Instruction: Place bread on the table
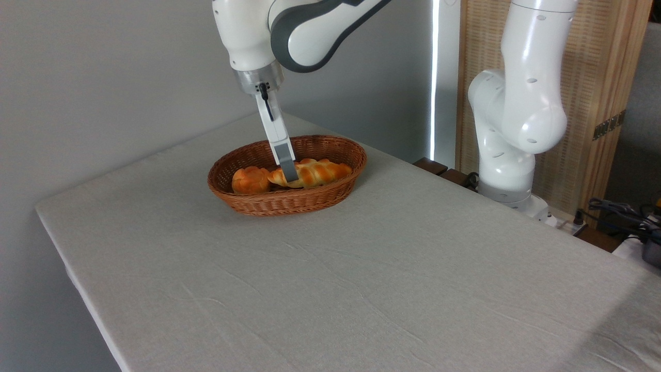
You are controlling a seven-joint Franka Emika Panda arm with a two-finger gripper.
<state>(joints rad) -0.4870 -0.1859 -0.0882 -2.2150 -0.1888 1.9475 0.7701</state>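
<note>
The camera view shows a white arm reaching down from the top of the picture into a brown oval wicker basket [287, 199] that stands on the far left part of the surface [361, 268], which is draped in a pale grey-white, slightly wrinkled cloth. The end effector [290, 174] is long and thin, white above and grey toward its tip, and it slants down to the right. Only one finger [285, 160] shows clearly from this side, so I cannot tell how far apart the jaws stand or whether they pinch anything. Its grey tip lies across the left part of the bread [315, 173], a braided golden-orange loaf with glossy lobes, and appears to touch it. The bread lies lengthwise inside the basket, its right end close to the right rim. Just beside its left end sits a small round bun [250, 180], also in the basket. The arm's white base [508, 155] stands off the right edge of the surface.
</note>
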